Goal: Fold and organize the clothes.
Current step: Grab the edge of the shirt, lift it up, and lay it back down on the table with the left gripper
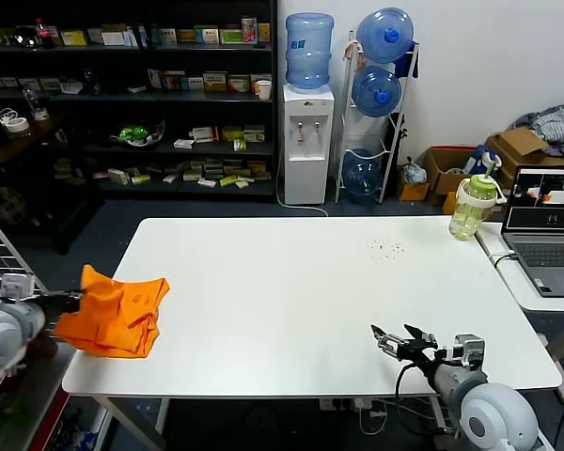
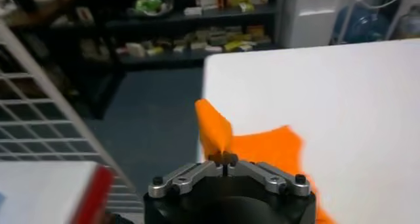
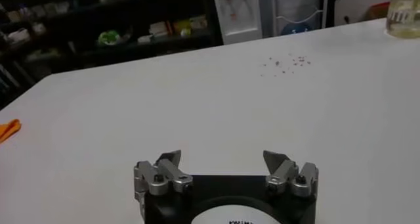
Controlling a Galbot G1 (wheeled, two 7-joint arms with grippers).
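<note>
The clothes are one bright orange T-shirt [image 1: 115, 316], crumpled in a heap at the near left corner of the white table [image 1: 301, 291]. My left gripper [image 1: 75, 301] is at the shirt's left edge, shut on a pinched-up peak of the orange fabric [image 2: 213, 128]; in the left wrist view the left gripper [image 2: 224, 158] shows its fingertips together on the cloth. My right gripper [image 1: 397, 340] hovers low over the table's near right part, open with nothing between its fingers; the right wrist view shows the right gripper [image 3: 222, 159] over bare table, and a sliver of the shirt [image 3: 8, 128] far off.
A green-lidded bottle [image 1: 476, 205] stands at the far right table corner, beside a laptop [image 1: 545, 225] on a side table. Small dark specks [image 1: 388, 249] lie on the table. A white wire rack [image 2: 39, 113] stands left of the table. Shelves and a water dispenser [image 1: 306, 122] stand behind.
</note>
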